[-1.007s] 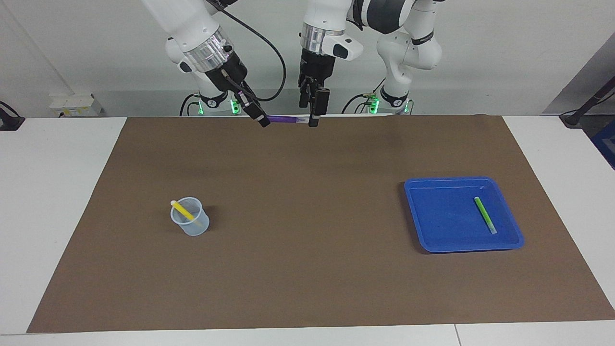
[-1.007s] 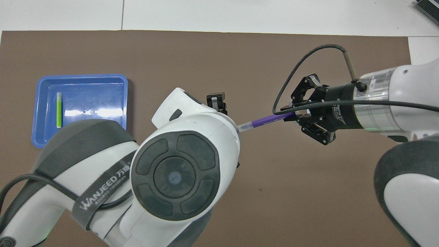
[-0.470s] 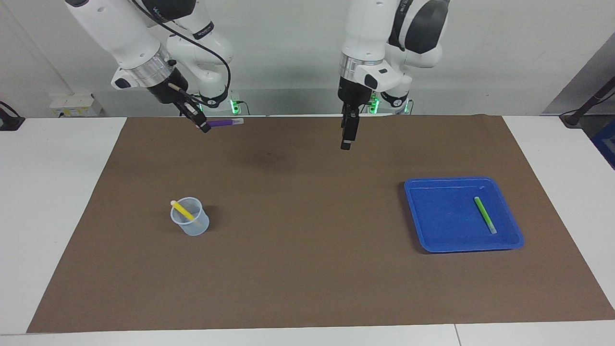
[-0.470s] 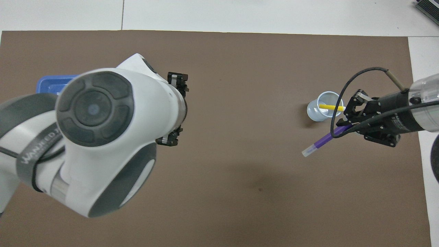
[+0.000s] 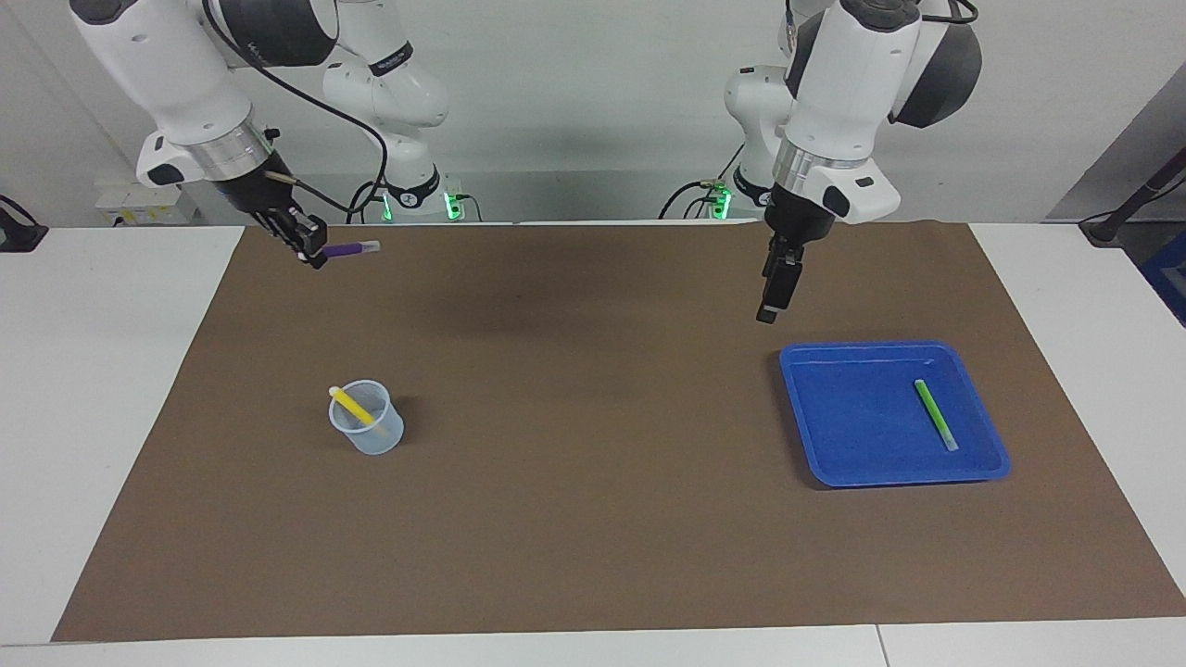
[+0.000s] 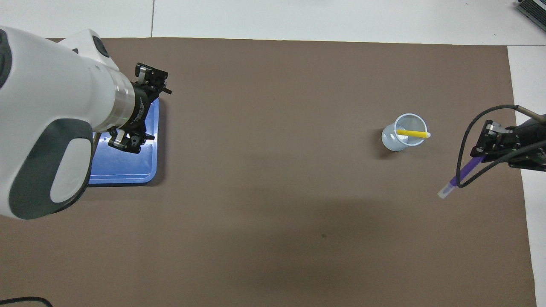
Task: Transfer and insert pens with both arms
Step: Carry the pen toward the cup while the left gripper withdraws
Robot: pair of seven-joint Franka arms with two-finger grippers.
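**Carrying the purple pen toward the cup**

Holding the purple pen pinched at one end, the right gripper hung in the air over the brown mat, near the middle of the mat's side at the right arm's end. The pen lay roughly level, its pale cap pointing away from the fingers toward the middle of the table.

The clear cup stood on the mat at the right arm's end, farther from the robots than the spot under the gripper. A yellow pen already leaned inside it, tip over the rim. As judged, the coming move turns on this: the pen's long axis ran flat, while the cup's mouth opened upward, so the pen would need tipping cap-down and carrying out over the rim. The right arm was plainly the nearer one to the cup.

The left gripper, fingers spread and holding nothing, hung above the mat beside the blue tray, at the tray's side toward the middle of the table. A green pen lay flat in the tray.

Surface: brown mat over a white table. Plain pale wall past the arm bases; cables trailed there.
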